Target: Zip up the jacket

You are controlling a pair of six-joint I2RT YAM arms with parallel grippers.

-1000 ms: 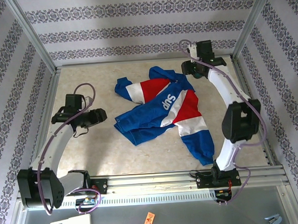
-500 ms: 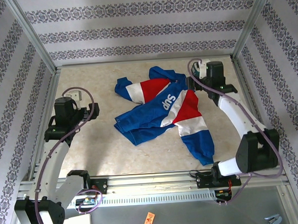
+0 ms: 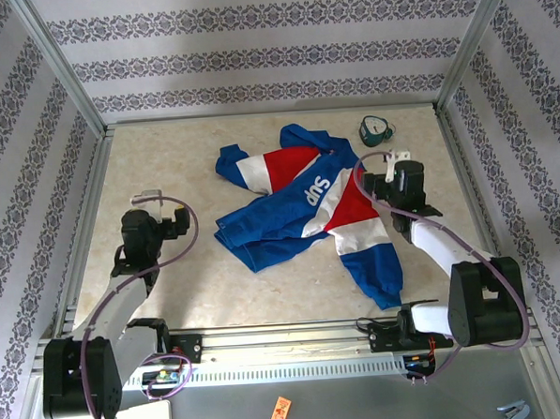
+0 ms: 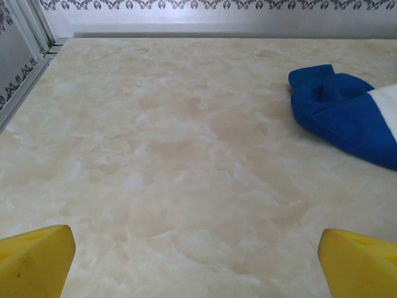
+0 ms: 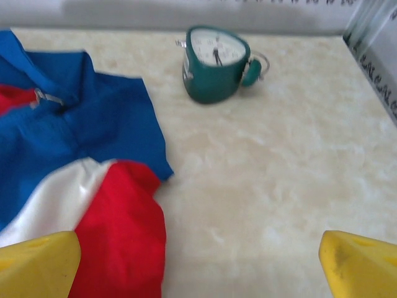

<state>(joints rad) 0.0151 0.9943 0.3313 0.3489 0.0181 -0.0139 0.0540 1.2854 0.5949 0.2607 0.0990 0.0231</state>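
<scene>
Left tool [image 4: 198, 251] agape over table [image 4: 155, 124]; right tool [image 5: 198, 254] straddles jacket [image 5: 93, 118] edge

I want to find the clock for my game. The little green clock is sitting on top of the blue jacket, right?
Not quite. The little green clock is sitting on the bare table, beside the blue jacket and not touching it. The right wrist view shows the gap between them.

teal clock [image 3: 376, 129] beside jacket [image 3: 298, 204], bare table [image 3: 266, 295] rightward
</scene>
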